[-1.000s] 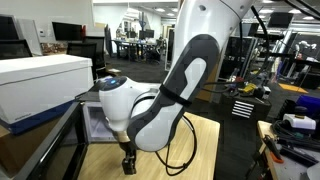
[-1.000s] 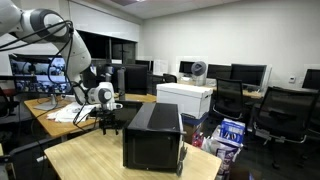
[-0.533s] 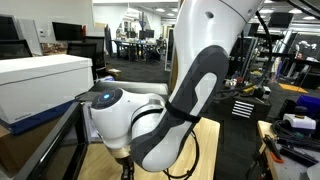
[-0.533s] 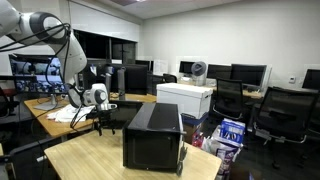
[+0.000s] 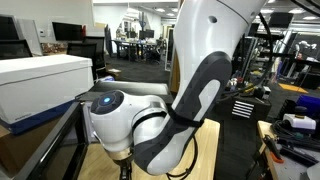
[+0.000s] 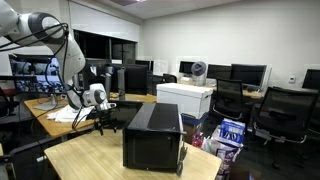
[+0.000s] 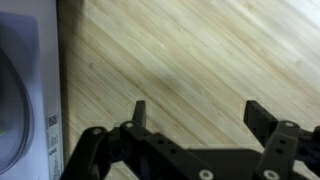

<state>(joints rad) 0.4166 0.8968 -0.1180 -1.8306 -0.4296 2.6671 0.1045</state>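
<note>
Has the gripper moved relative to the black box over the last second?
Yes. In an exterior view the gripper has shifted slightly left, toward the black box. Its jaws are open and empty.

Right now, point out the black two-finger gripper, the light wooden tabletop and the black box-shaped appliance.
black two-finger gripper (image 7: 197, 115), wrist view, midway between its open fingertips.
light wooden tabletop (image 7: 200, 50), wrist view, bare boards beyond the fingers.
black box-shaped appliance (image 6: 155, 117), in an exterior view, its top.

appliance (image 6: 153, 135) on table (image 6: 85, 160), fingers (image 7: 139, 113) beside it
</note>
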